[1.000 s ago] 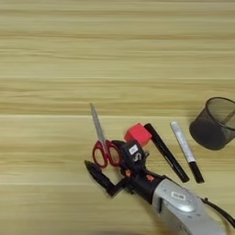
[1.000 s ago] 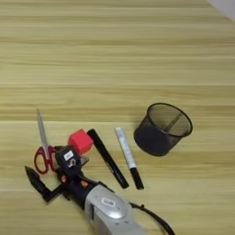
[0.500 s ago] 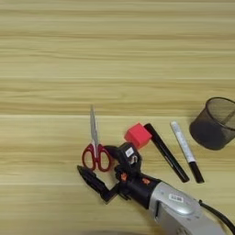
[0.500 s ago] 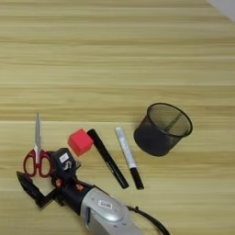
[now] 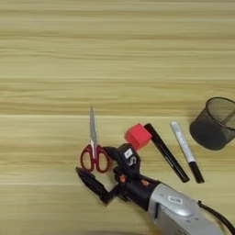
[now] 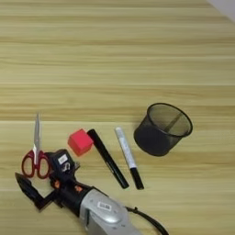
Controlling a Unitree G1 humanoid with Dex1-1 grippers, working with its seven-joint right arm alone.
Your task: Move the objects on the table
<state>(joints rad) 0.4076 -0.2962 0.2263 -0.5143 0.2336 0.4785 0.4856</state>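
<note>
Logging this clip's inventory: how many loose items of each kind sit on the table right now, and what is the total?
Scissors: 1
Red cube: 1
Markers: 2, black marker and white-barrelled marker
Mesh cup: 1
Total: 5

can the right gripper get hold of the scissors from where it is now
Probably yes. The gripper is open at the scissors' red handles, with nothing between them; the cube sits off to its right.
</note>
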